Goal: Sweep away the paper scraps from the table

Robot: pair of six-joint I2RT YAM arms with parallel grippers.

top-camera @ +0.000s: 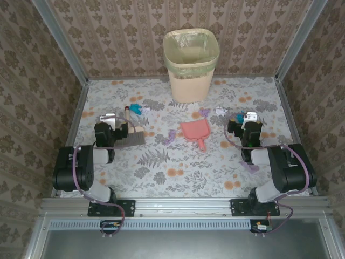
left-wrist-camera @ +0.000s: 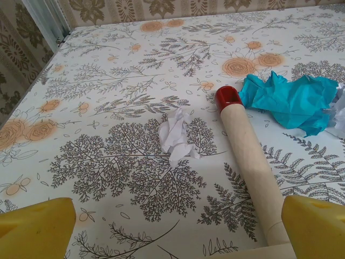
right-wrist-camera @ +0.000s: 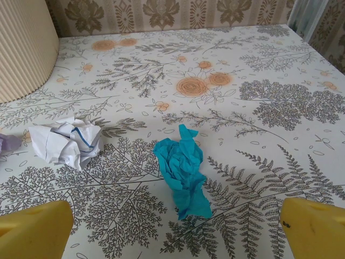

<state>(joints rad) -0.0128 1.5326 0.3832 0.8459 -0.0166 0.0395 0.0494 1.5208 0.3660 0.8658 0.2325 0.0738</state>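
I see left tool [left-wrist-camera: 172, 234] and right tool [right-wrist-camera: 172, 232] apart, empty. Judging paper scraps [right-wrist-camera: 182, 171] featherlight, springy; I'd grip the stiff brush handle [left-wrist-camera: 250, 162] left of dustpan [top-camera: 195, 131], sweep gently.

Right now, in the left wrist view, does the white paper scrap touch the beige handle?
No: the white paper scrap lies left of the beige handle, with bare table showing between them.
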